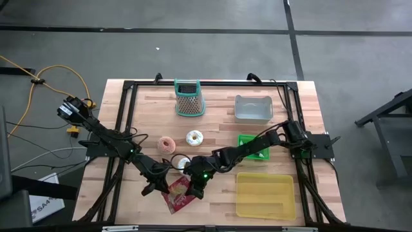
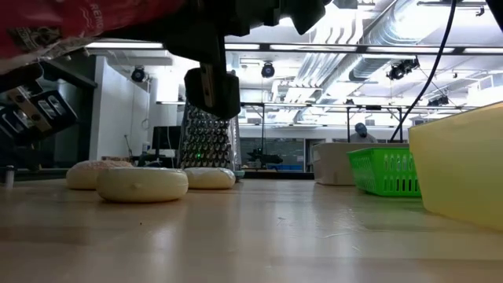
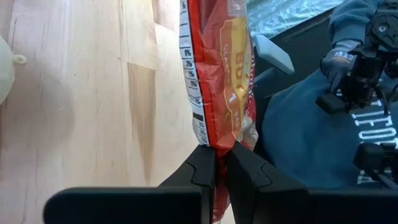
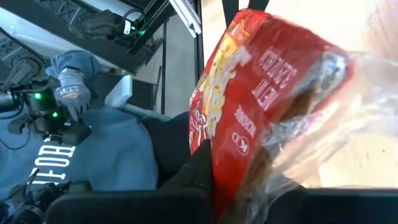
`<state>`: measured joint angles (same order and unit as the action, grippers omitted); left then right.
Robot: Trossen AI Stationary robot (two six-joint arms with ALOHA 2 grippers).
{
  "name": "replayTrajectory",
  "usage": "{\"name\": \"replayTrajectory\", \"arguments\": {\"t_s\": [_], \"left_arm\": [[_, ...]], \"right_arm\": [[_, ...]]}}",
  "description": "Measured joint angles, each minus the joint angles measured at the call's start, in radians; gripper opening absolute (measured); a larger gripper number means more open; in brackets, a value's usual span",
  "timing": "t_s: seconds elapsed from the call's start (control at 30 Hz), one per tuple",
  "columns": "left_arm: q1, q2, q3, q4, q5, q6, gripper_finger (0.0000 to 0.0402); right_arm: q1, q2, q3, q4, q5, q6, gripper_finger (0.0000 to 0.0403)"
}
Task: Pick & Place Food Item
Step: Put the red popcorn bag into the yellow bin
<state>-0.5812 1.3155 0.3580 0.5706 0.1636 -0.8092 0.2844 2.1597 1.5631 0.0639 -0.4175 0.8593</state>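
A red snack bag with a clear window hangs over the tabletop between my two grippers. In the low view the bag is well above the tabletop. My left gripper is at the bag's left side and is shut on it. My right gripper is at its right side, also shut on it. The left wrist view shows the bag stretching away from the fingers. In the right wrist view the bag fills the space between the fingers and hides one of them. My left gripper pinches a narrow edge of the bag between its two fingers, which come from the table's left, slanting slightly down. The bag runs on beyond them, lifted clear of the wood. My right gripper has the bag's opposite side between its fingers, coming from the table's right and slanting down. One finger lies against the red face; the bag itself hides the other.
Three round pastries lie just beyond the bag. Farther back stand a grater and a grey bin. At the right are a green basket and a yellow tray. A person in a blue hoodie sits at the near edge.
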Motion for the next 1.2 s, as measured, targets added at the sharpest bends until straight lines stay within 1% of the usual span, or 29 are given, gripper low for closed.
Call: {"name": "replayTrajectory", "arguments": {"t_s": [0.13, 0.2, 0.33, 0.5, 0.63, 0.77, 1.0, 1.1, 1.2], "left_arm": [[0.001, 0.0, 0.0, 0.001, 0.016, 0.025, 0.002], [0.001, 0.0, 0.0, 0.002, 0.018, 0.027, 0.0028], [0.001, 0.0, 0.0, 0.007, 0.025, 0.027, 0.0068], [0.001, 0.0, 0.0, 0.011, 0.024, 0.027, 0.0126], [0.001, 0.0, 0.0, 0.019, 0.035, 0.027, 0.0153], [0.001, 0.0, 0.0, 0.041, 0.066, 0.027, 0.0161], [0.001, 0.001, 0.0, 0.056, 0.071, 0.026, 0.0162], [0.001, 0.001, 0.0, 0.055, 0.071, 0.025, 0.0162], [0.001, 0.001, 0.0, 0.054, 0.071, 0.024, 0.0162]], "right_arm": [[0.0, 0.0, 0.0, 0.0, 0.0, 0.0, 0.0021], [0.0, 0.0, 0.0, 0.0, 0.0, 0.0, 0.002], [0.001, 0.0, 0.0, 0.0, -0.002, -0.003, 0.0012], [0.001, 0.0, 0.0, 0.0, -0.004, -0.006, 0.0013], [0.001, 0.0, 0.0, -0.006, -0.005, -0.014, 0.0011], [0.002, 0.0, 0.0, -0.034, -0.006, -0.017, 0.0011], [0.01, -0.006, 0.0, -0.084, -0.03, -0.016, 0.0011], [0.018, -0.032, 0.0, -0.102, -0.022, -0.018, 0.0011], [0.03, -0.083, 0.0, -0.175, 0.022, -0.043, 0.0011]]}}
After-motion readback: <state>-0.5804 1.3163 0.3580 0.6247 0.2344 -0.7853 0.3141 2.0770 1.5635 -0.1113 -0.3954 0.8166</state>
